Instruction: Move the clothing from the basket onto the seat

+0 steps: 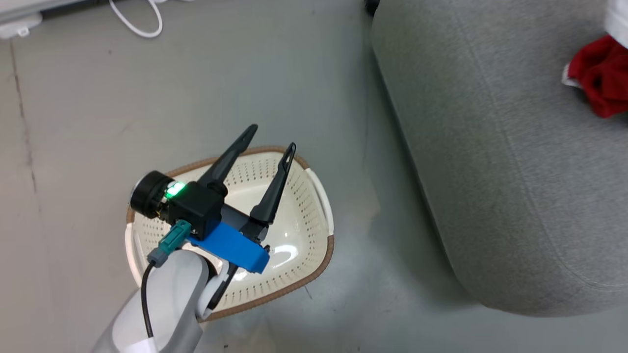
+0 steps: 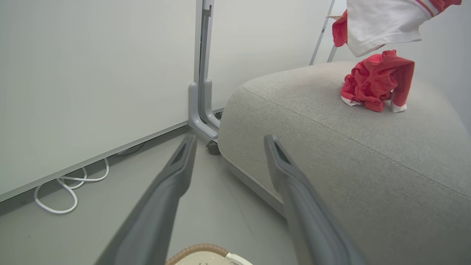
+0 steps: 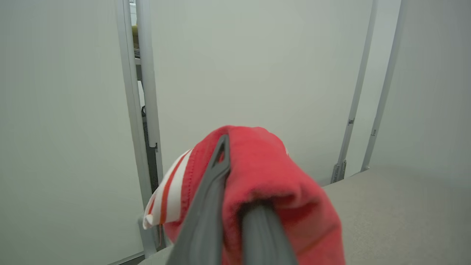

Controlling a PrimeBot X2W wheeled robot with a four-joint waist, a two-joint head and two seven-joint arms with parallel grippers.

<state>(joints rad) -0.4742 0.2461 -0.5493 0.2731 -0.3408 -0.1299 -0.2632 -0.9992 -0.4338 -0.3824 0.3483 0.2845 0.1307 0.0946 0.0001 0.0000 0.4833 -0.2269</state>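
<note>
Grey floor (image 1: 196,73) all round, with a white cable (image 1: 137,24) looped at 11 o'clock in the head view and pale partition panels (image 2: 92,73) behind.

Holds the left claw (image 1: 272,137) over the cream basket (image 1: 304,230), fingers spread wide with nothing between them; likely idle there for want of anything more to fetch. No cloth wherever the basket's inside shows, just perforated wall and glossy bottom, though with a patch hidden under the claw's body.

Pinches the hanging garment (image 3: 272,169) in the right claw (image 3: 237,173), pressed onto a red fold, one finger buried in the cloth and a striped white edge drooping at 8 o'clock. Carries it above the light-grey seat (image 3: 397,206), at 1 o'clock in the left wrist view, presumably held high so the loose white hem does not drag across the cushion.

Already on the seat: the heaped garment (image 2: 375,81), a crumpled red mound right under the hanging one; impossible to tell whether the hem brushes it.

Seat at 3 o'clock of the basket, near, with a strip of floor between. By the look of it, only lowering and letting go left to do.
</note>
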